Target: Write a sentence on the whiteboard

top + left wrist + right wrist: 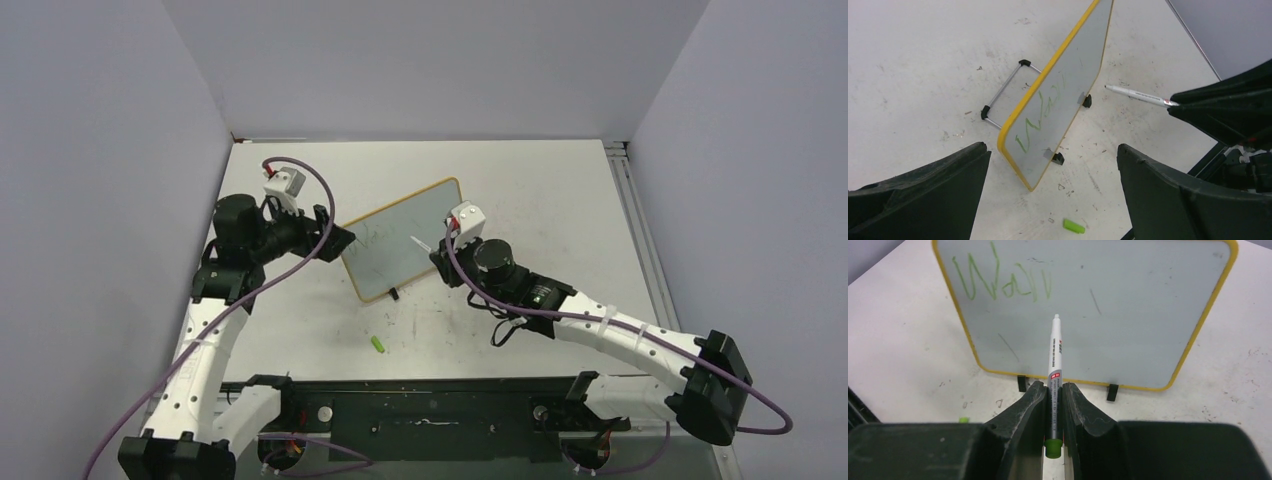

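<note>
Whiteboard (405, 240), small and rectangular, with a thin yellow frame, rounded corners and small black feet (1112, 392), stands propped on a wire stand (1003, 95) near the middle of the scuffed white table (560, 190), set at a slant between the two arms. Green writing (998, 282) runs in one short row of handwritten strokes across the upper left corner of its white surface as the right wrist camera sees it; the other part of the face shows only a few faint grey streaks. Facing that surface is the right claw (1053, 390), its two black fingers closed tight on the barrel of a slim white marker (1054, 355) with a green rear end. The marker points at the middle of the board, below and right of the writing, and in the left wrist view its tip sits just off the surface, not touching. At the board's left end hovers the left claw (335, 235), spread wide and gripping nothing, the board's near corner showing between its fingers. A small green cap (378, 344) lies on the table in front of the board, toward the arm bases.
</note>
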`<state>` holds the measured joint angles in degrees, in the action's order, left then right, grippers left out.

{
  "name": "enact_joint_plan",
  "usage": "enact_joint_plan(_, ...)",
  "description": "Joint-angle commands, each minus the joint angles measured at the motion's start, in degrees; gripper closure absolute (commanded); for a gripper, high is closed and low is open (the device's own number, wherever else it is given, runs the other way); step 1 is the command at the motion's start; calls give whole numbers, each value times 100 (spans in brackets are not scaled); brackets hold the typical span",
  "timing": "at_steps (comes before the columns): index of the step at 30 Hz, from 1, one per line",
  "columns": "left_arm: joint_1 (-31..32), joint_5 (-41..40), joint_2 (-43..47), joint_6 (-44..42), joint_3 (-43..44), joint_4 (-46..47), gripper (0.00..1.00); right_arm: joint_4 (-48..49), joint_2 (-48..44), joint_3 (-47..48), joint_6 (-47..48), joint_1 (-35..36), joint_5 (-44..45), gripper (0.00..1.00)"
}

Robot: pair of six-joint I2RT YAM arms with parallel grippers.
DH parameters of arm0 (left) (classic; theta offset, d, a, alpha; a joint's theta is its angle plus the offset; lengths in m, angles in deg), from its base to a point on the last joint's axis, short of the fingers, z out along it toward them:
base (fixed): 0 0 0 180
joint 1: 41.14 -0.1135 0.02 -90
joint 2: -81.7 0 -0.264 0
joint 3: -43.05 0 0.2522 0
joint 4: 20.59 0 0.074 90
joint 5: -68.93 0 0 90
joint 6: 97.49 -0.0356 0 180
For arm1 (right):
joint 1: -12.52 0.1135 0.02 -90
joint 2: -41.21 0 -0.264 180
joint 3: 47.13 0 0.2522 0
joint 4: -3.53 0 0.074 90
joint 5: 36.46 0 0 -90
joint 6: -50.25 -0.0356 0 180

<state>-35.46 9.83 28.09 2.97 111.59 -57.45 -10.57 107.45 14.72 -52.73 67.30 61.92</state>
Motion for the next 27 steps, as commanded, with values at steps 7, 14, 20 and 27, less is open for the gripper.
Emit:
enact_joint_plan(7,-172,704,-543,66,-473,865,19,1511,338,-39,150,-1061,-1750,95)
enact_joint_plan(14,-180,448,-728,-8,-530,892,24,1741,622,58,177,-1152,-2279,95)
enact_joint_plan(20,-183,320,-952,-144,-457,771,34,1969,703,68,172,-1150,-2214,95)
enact_joint_plan(27,-180,333,-1004,-149,-459,795,47,2171,887,112,127,-1151,-2108,95)
